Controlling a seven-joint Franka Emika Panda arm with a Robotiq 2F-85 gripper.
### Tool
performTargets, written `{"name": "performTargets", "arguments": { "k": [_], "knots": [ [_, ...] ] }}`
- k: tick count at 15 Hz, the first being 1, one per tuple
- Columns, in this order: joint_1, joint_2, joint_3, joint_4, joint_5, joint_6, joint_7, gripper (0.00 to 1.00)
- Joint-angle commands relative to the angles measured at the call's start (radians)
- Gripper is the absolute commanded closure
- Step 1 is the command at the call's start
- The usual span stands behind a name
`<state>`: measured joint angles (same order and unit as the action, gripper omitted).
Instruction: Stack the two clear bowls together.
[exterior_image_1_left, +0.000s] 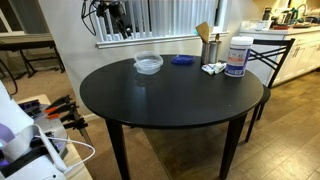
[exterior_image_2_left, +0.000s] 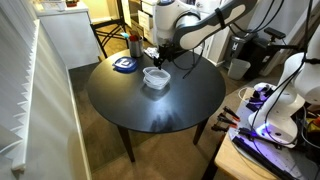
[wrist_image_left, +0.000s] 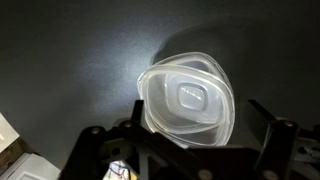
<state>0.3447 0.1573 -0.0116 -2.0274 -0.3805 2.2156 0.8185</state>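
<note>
Gripper (wrist_image_left: 185, 150) sat nearest the wrist lens, jaws spread wide and holding nothing. Just beyond it the clear bowls (wrist_image_left: 188, 100) lay on the black table (wrist_image_left: 60, 60), apparently one nested in the other, rims turned slightly out of line. In an exterior view they read as a single pile, with the blue dish (exterior_image_1_left: 182, 60) near it. The arm (exterior_image_2_left: 185, 30) hung over the pile.

Risks, as judged:
- The skewed seating meant the upper bowl could rock or pop loose if nudged.
- Thin plastic would likely skid on the smooth top.
- A finger catching a rim on the way up might tip the stack or drag it toward the dish.
- Glare hid the exact rim edge.
</note>
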Motion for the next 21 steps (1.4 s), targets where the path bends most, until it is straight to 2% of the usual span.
{"name": "performTargets", "arguments": {
  "k": [1,6,9,15,21],
  "knots": [
    [-0.082,-0.17,0.033,-0.17,-0.034,0.054,-0.033,0.0],
    [-0.175,-0.141,0.047,-0.146,0.011,0.099,-0.12,0.0],
    [-0.19,-0.067,0.055,-0.094,0.004,0.146,-0.091,0.0],
    [-0.147,0.129,0.06,0.049,-0.017,0.187,-0.054,0.0],
    [-0.086,0.28,0.025,0.139,-0.012,0.196,-0.051,0.0]
  ]
}}
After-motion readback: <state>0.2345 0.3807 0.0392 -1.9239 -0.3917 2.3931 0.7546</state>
